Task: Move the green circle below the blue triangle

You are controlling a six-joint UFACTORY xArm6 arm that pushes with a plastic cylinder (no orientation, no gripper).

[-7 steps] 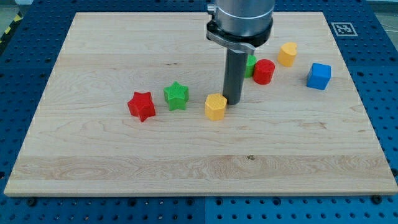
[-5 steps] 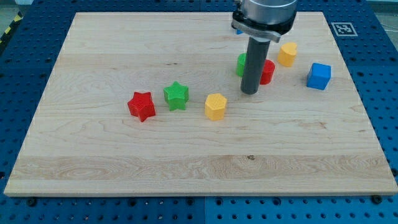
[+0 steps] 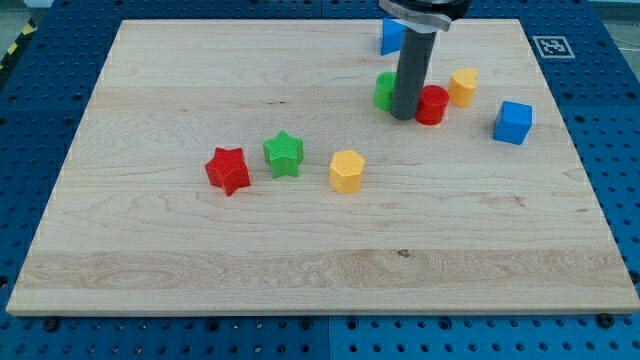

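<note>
My tip [image 3: 403, 116], a bare rod with no fingers to open or close, sits wedged between the green circle [image 3: 385, 91] at its 10 o'clock and a red block [image 3: 432, 105] at 3. The circle lies just below the blue triangle [image 3: 391, 36] at 12. A careless push could drag the red block along or knock the circle sideways.

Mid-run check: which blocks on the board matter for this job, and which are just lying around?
In the job: green circle, partly behind the rod; blue triangle above it; my tip, between green circle and red block.

Lying about: red block, yellow block, blue cube, yellow hexagon, green star, red star.
</note>
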